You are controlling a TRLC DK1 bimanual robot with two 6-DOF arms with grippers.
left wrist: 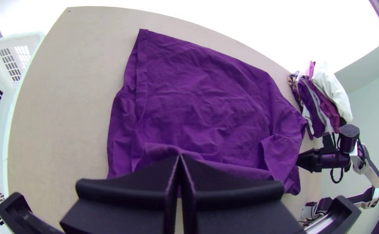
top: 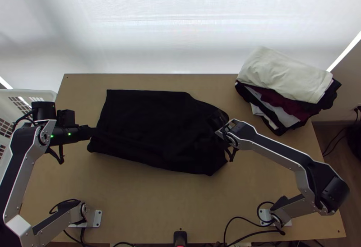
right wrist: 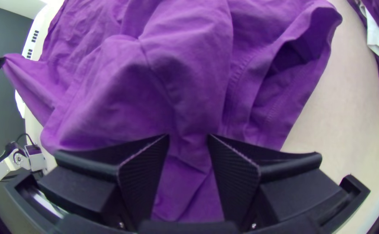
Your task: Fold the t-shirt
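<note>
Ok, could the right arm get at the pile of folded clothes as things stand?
Likely yes: its tool is open, and just bare table separates the shirt under it from the pile.

From here, a clothes pile [top: 274,103] sits on the table [top: 149,197], upper right of the top view, a pale garment [top: 284,76] uppermost. A white basket [top: 31,93] stands at the left edge; a white screen [top: 180,26] spans the top.
</note>
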